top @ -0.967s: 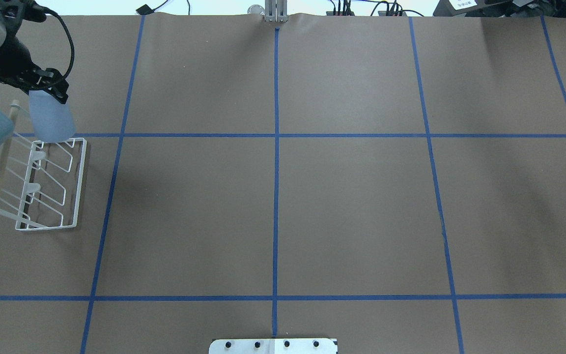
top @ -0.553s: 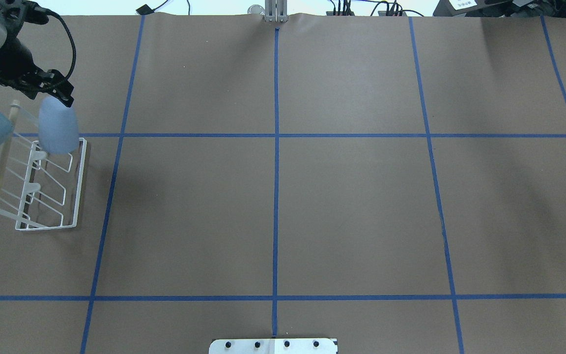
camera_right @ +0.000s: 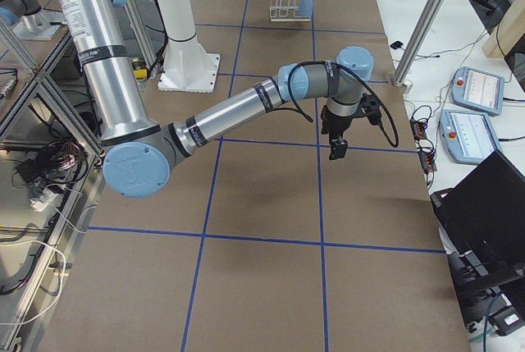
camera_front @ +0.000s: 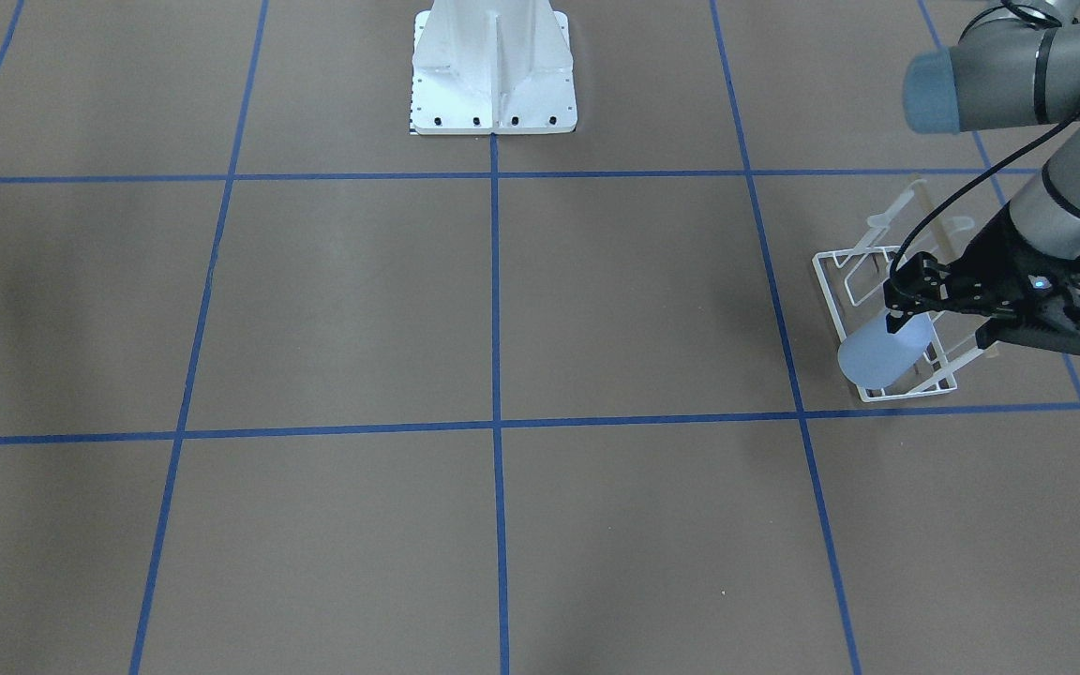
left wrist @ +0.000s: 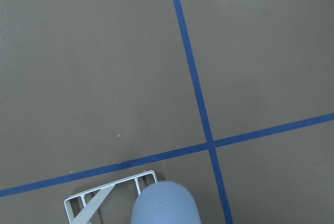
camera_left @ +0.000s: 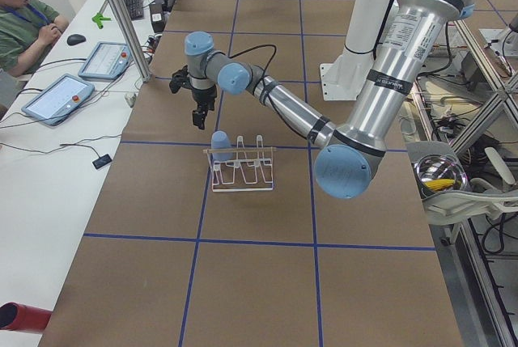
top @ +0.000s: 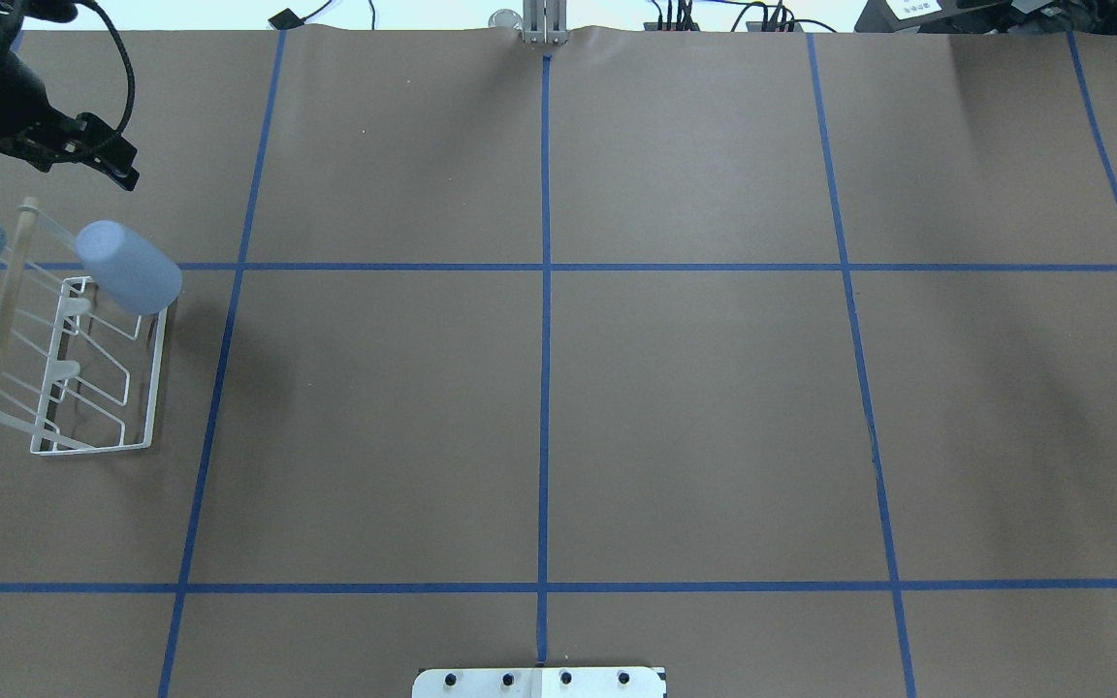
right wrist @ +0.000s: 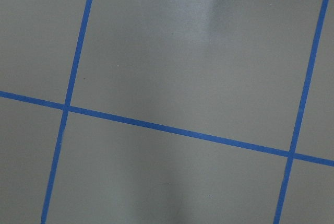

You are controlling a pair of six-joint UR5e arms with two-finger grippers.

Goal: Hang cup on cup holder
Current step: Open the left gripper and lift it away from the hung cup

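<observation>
**Cup on the end prong, left claw free to leave**

Front-facing view: the cup (camera_front: 880, 356) sits mouth-down and tilted over the end prong of the rack (camera_front: 840, 323), at the end far from the base plate (camera_front: 493, 84). The left claw (camera_front: 938, 328) hovers just above it, fingers spread, holding nothing. I judge the hanging done. What remains is to lift the claw straight away without brushing the cup.

Overhead view: the claw is apart from the cup, beyond the rack's far end. The rod (top: 4, 315) and the free prongs lie beside the cup, so the arm should not sweep low over them.

Left view: an operator (camera_left: 24, 19) sits well apart.

Right view: the right claw (camera_right: 336, 148) hangs over the table (camera_right: 262, 196), far from the rack. It is spread.

Left wrist view: the cup's closed end and a rack corner show at the lower edge.

Right wrist view: only table and tape lines.
</observation>
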